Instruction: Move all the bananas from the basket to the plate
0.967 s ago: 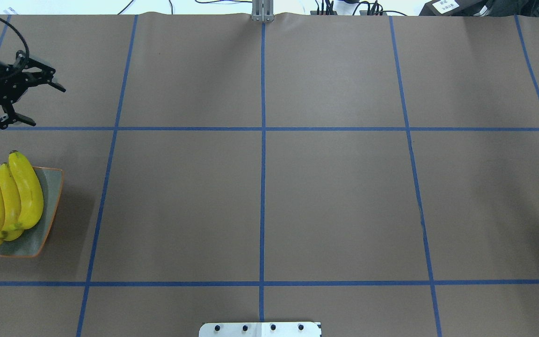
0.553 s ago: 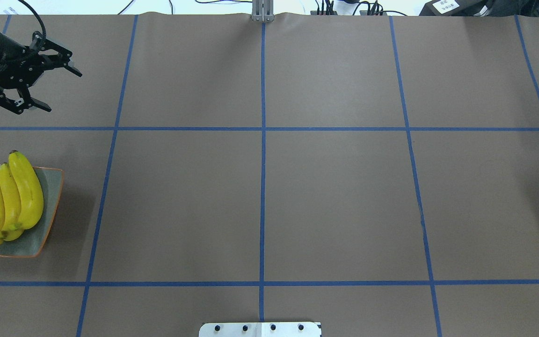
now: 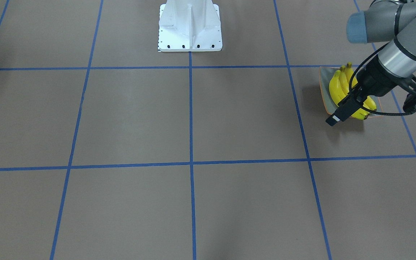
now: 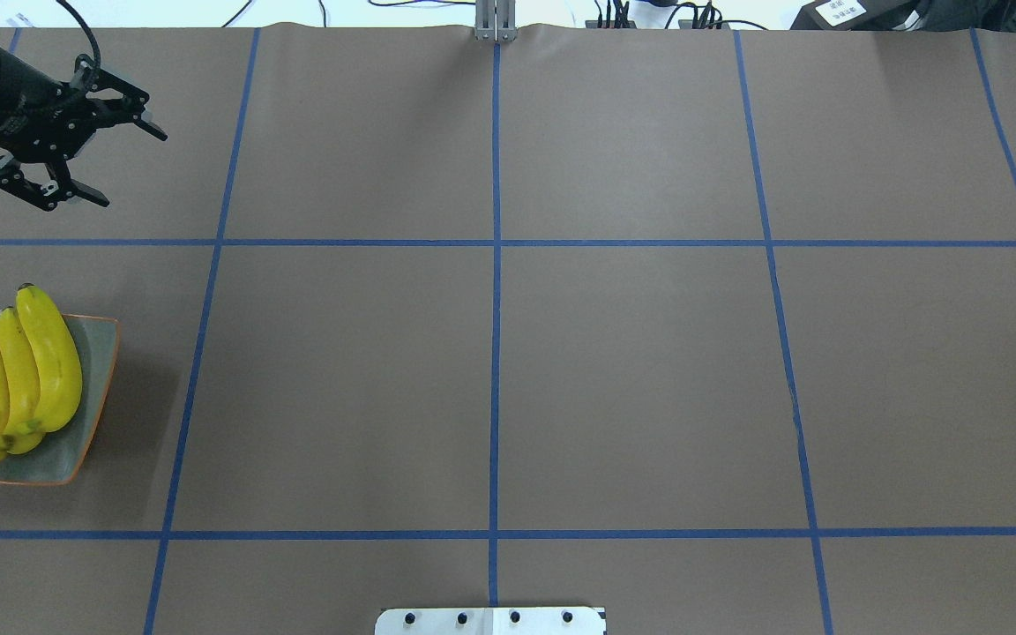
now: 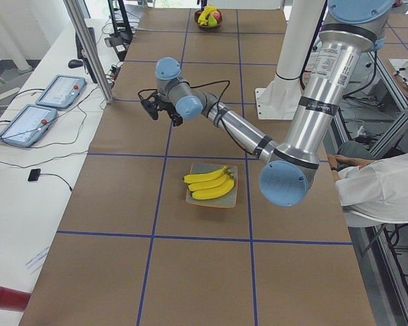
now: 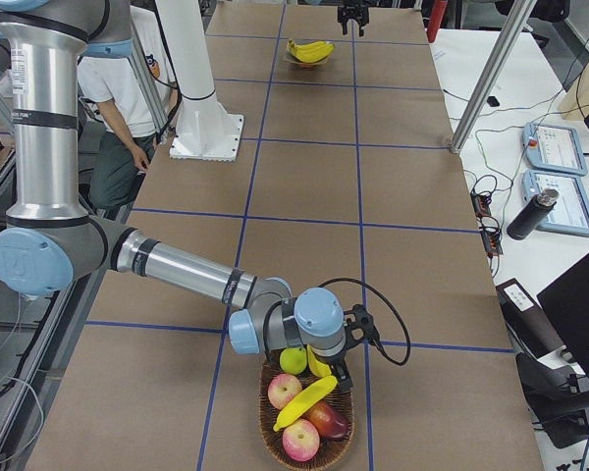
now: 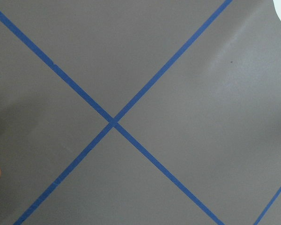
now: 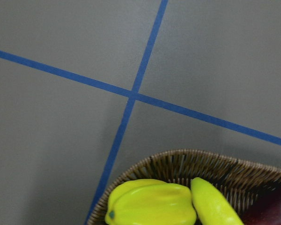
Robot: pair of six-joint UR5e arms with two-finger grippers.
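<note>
A bunch of three bananas [image 4: 23,379] lies on the grey-green plate [image 4: 95,353] at the table's left edge; the bananas [image 3: 336,88] and the plate [image 3: 324,81] also show in the front view. My left gripper [image 4: 135,169] hangs open and empty beyond the plate, apart from it. The wicker basket [image 6: 271,430] at the other end holds a banana [image 6: 304,402] among apples. My right gripper [image 6: 339,368] hovers over it, open. The right wrist view shows the basket rim [image 8: 187,161] and a banana [image 8: 215,206].
The white robot base [image 3: 190,25] stands at mid-table. A seated person [image 5: 381,187] is beside the robot. A yellow-green fruit [image 8: 150,204] lies in the basket next to the banana. Pendants [image 5: 34,115] and cables sit on the side bench.
My left gripper has swung farther from the plate and toward the table's middle, still open. A dark piece of the right arm at the view's right edge has gone out of sight.
</note>
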